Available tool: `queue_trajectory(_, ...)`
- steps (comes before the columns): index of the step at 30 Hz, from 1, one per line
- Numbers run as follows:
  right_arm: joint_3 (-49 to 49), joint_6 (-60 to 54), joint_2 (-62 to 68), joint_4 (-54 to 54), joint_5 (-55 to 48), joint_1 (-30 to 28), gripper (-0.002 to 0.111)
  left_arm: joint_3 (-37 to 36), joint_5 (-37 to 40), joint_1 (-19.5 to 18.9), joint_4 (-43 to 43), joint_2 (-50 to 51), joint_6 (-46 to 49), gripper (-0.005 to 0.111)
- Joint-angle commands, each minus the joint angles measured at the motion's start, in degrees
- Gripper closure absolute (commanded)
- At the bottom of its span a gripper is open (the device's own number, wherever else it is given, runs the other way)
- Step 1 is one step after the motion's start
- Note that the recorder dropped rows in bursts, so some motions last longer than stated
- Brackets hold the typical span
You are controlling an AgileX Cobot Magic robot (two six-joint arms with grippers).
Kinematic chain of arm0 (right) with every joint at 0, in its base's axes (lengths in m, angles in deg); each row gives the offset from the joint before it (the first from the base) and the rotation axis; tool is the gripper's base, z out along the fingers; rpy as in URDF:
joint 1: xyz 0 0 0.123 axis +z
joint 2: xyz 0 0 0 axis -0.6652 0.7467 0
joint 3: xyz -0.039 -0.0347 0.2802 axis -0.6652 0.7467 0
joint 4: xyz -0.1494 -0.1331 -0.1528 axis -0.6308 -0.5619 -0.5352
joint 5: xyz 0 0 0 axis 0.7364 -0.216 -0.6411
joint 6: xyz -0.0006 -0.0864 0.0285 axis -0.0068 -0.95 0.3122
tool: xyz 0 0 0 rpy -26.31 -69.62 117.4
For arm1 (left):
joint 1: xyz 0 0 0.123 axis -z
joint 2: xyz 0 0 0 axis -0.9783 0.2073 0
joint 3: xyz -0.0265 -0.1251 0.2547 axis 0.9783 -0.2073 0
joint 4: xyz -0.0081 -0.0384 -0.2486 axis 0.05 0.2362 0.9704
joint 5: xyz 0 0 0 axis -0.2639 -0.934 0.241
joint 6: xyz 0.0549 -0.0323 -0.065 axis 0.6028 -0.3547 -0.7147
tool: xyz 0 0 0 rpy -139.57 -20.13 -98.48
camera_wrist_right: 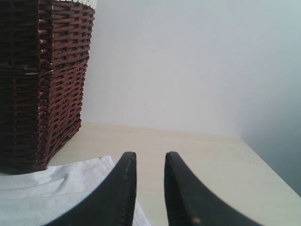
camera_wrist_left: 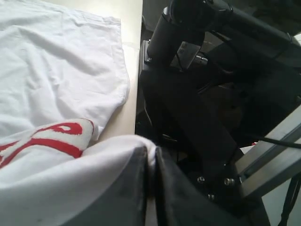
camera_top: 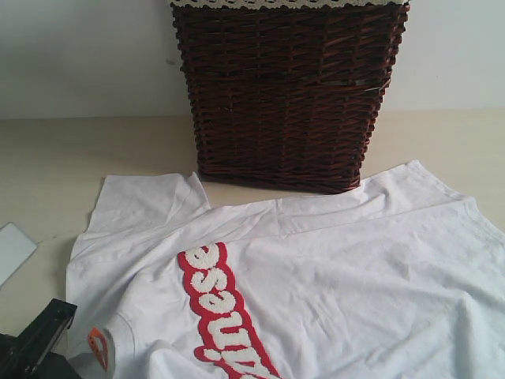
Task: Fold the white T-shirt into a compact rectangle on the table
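Note:
The white T-shirt (camera_top: pixel 331 276) lies spread on the table (camera_top: pixel 47 166), its red band of fuzzy white lettering (camera_top: pixel 225 312) running toward the near edge. The ribbed collar with its orange tag (camera_top: pixel 97 348) sits at the bottom left, next to the black body of my left arm (camera_top: pixel 35 343). In the left wrist view my left gripper (camera_wrist_left: pixel 151 153) is shut on a fold of the shirt's white cloth (camera_wrist_left: pixel 70 188), near the table's edge. My right gripper (camera_wrist_right: pixel 149 160) hovers open above the bare table (camera_wrist_right: pixel 202 160) with nothing between its fingers, beside a corner of the shirt (camera_wrist_right: pixel 70 181).
A tall dark brown wicker basket (camera_top: pixel 288 95) stands at the back middle, its foot touching the shirt's far edge. A flat white piece (camera_top: pixel 12 249) lies at the left edge. Black arm mounts and a metal frame (camera_wrist_left: pixel 221 108) stand just past the table's edge.

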Motion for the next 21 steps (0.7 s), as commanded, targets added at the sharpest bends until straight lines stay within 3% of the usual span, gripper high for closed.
queue_trajectory(1, 0.2, -0.3, 0.0, 0.2, 0.4, 0.2, 0.085, 0.0, -1.0, 0.0, 0.3, -0.3, -2.8, 0.107)
queue_trajectory(14, 0.2, -0.3, 0.0, 0.2, 0.4, 0.2, 0.085, -2.8, -1.0, 0.0, 0.3, -0.3, -2.5, 0.106)
queue_trajectory(18, 0.2, -0.3, 0.0, 0.2, 0.4, 0.2, 0.085, -5.2, -1.0, 0.0, 0.3, -0.3, -2.2, 0.091)
queue_trajectory(21, 0.2, -0.3, 0.0, 0.2, 0.4, 0.2, 0.085, -5.7, -1.0, 0.0, 0.3, 0.2, -2.1, 0.074)
